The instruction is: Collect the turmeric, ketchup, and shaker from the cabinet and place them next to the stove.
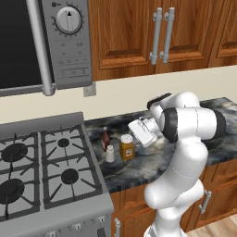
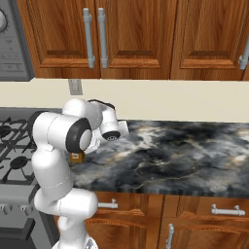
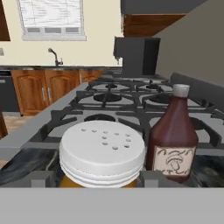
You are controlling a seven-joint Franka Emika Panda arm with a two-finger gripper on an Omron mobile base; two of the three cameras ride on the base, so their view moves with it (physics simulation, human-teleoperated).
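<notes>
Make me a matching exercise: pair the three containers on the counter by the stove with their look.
Things:
1. turmeric
2. ketchup
3. shaker

Looks:
A. slim dark red-brown bottle with a pale label
B. small pale cylinder with a rounded cap
C. squat amber jar with a white lid

Pairs: 1-C, 2-A, 3-B

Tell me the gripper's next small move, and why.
Probably spread the jaws and back the gripper straight off. Its fingertips flank the squat amber turmeric jar, which already stands on the dark marble counter beside the small white shaker and slim red-brown ketchup bottle, next to the grey gas stove.
</notes>
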